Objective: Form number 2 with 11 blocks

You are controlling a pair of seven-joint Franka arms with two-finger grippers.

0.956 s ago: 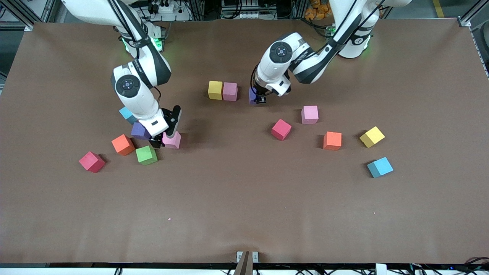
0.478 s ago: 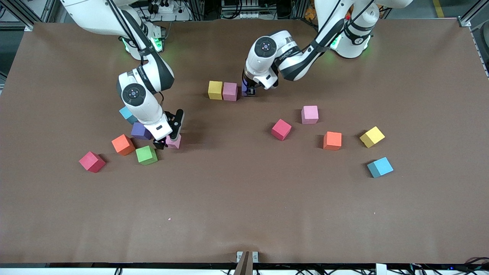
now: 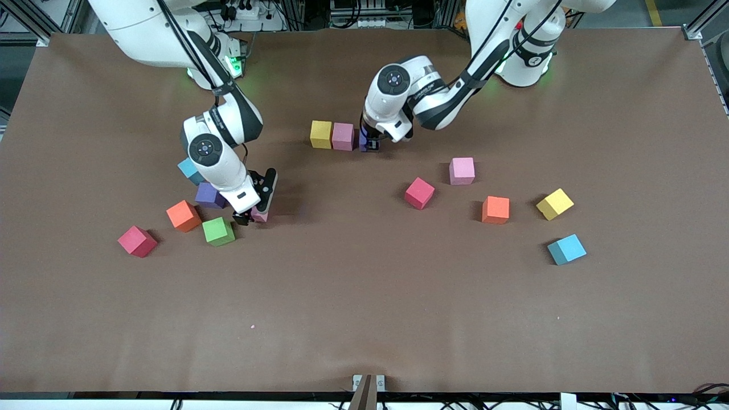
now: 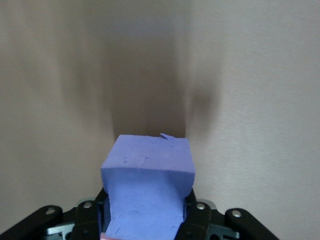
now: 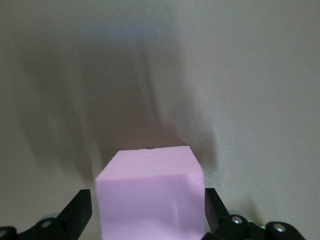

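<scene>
The left pincer [image 3: 369, 146] is pinching a purple block [image 4: 148, 172] tight and holds it low over the counter [image 3: 364, 319], just beside a pink block [image 3: 343, 136] that touches a yellow block [image 3: 320, 134]. Those two make a short row, most likely the start of the top bar of the number 2. The row runs toward the left arm's end of the counter, and the purple block sits right at the open end of it, so I think the next move is only to set it down snug against the pink one, edges lined up. The right pincer [image 3: 253, 214] is down low with its fingers spread wide, one on each side of another pink block [image 5: 150, 192], but they are not squeezing it yet. That block sits near a green block [image 3: 218, 231], an orange block [image 3: 183, 216], a second purple block [image 3: 208, 195], a light blue block [image 3: 188, 169] and a red block [image 3: 136, 241]. More loose blocks lie toward the left arm's end. The front view shows the row and how close the purple block is to it, but the arm hides most of the block there. The left wrist view shows the block held square between the fingers, but not the row. The right wrist view shows small gaps between the fingers and the pink block.
</scene>
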